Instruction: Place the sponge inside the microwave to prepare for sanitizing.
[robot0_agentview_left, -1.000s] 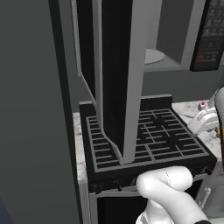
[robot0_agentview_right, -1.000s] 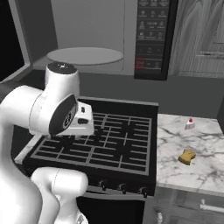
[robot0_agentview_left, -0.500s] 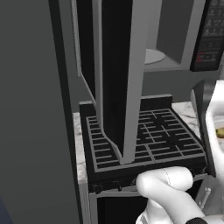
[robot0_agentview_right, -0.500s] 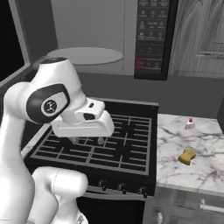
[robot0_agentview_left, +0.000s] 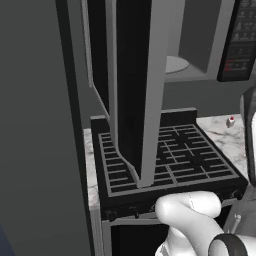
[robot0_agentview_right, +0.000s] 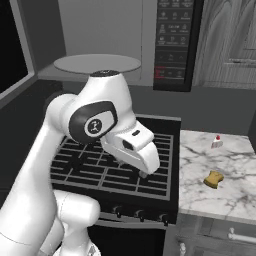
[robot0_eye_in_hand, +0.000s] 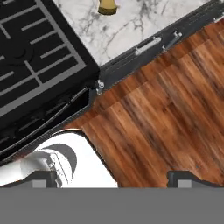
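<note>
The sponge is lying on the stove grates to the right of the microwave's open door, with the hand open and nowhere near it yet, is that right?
Not quite. The sponge lies on the marble counter beside the stove, not on the grates; the right base view shows it. The rest holds: the microwave door is open, and the hand is open, away from the sponge.

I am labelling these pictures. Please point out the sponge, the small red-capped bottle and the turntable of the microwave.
sponge (robot0_agentview_right: 214, 179), right base view, middle of its top face.
red-capped bottle (robot0_agentview_right: 217, 142), right base view, its white body.
turntable (robot0_agentview_right: 97, 63), right base view, centre of the plate.
</note>
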